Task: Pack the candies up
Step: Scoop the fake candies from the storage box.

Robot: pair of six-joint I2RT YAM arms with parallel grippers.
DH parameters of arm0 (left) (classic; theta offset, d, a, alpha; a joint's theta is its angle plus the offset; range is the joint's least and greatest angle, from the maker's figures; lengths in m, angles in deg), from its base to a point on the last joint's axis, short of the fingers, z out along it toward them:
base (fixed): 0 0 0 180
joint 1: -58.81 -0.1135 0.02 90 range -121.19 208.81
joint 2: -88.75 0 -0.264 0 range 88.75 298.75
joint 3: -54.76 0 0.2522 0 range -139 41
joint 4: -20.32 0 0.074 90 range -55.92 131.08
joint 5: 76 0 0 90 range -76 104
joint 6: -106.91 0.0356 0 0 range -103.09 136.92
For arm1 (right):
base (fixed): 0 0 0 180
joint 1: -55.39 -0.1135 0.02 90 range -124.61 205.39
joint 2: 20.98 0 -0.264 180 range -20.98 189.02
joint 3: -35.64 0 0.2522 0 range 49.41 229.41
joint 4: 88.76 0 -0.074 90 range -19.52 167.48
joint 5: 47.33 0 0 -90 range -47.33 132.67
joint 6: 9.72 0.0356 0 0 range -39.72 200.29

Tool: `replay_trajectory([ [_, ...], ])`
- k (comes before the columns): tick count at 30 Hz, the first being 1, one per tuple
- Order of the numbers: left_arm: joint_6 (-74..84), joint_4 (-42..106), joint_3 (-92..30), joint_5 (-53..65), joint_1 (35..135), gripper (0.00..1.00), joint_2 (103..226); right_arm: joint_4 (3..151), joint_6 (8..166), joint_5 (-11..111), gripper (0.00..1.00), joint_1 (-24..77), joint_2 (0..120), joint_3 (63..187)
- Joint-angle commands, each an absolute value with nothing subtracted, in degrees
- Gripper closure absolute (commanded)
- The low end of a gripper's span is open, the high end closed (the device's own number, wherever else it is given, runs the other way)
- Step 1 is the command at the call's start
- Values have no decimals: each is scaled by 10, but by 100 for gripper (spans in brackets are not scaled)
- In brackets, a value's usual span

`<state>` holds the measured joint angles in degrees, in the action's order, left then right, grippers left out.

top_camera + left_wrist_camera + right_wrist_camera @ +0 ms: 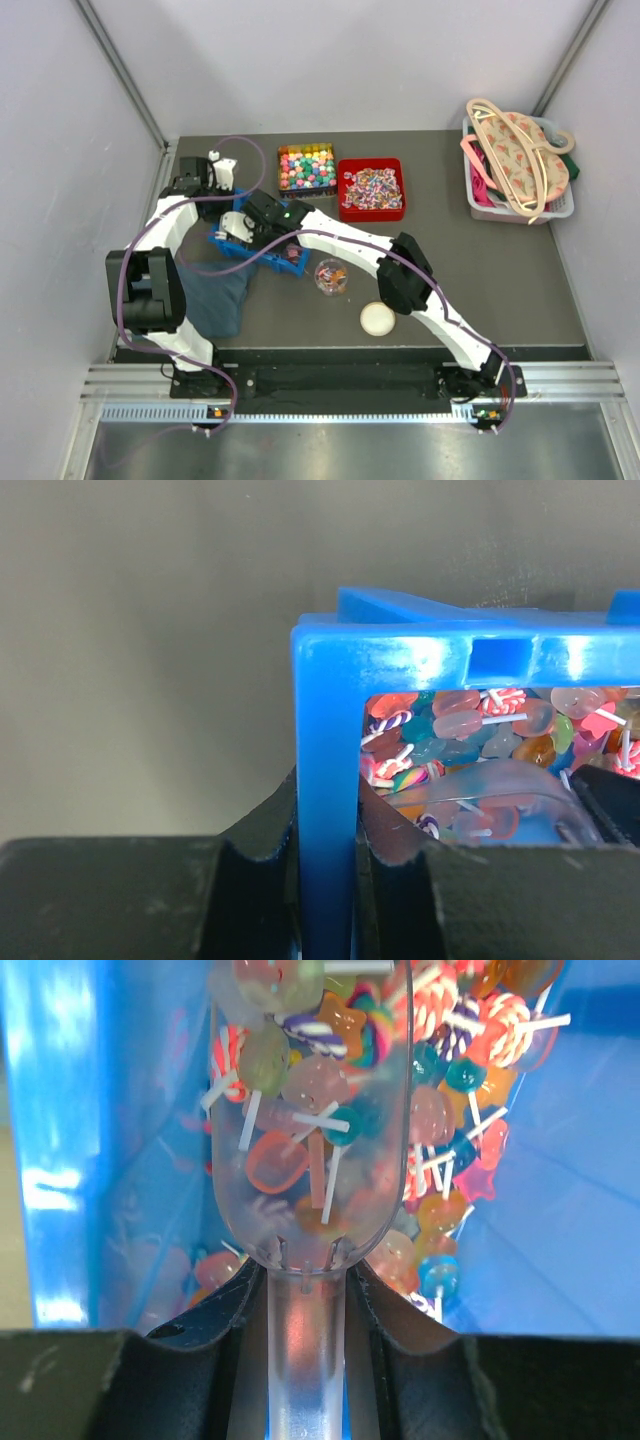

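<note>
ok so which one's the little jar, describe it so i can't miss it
Find the red tray at the back of the table and come toward the near edge, slightly left. The jar stands alone on the dark surface there. It is small, round and clear with a few candies inside, unlike the flat cream lid nearer still.

Dark desk (480, 270), seen from above: a blue bin (292, 262) lies under the right tool (235, 232), with a clear scoop (305, 1160) directly ahead of that tool inside the bin and a dark blue cloth (215, 295) just on its near side. Right of the tool and farther back, a yellow-rimmed tray (305, 147) and a red tray (372, 215) stand side by side; right and nearer are a clear cup (318, 277) and a round cream lid (377, 318). Well apart at the far right, a pale basket (555, 208) holds a patterned bag (520, 150).
</note>
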<state>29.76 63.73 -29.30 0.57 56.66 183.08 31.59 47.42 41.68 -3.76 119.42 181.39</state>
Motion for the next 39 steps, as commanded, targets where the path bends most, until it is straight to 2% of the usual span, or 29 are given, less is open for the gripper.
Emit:
replay_trajectory([
  [1,254,559,-306,-56,573,100,1782,373,519,508,100,-48,1201,1812],
  [7,254,556,-305,-55,571,100,1783,404,566,520,100,-29,1169,1783],
  [19,253,554,-305,-52,573,100,1789,429,585,555,100,22,1044,1638],
  [39,255,554,-304,-49,571,100,1784,436,612,559,100,48,994,1609],
])
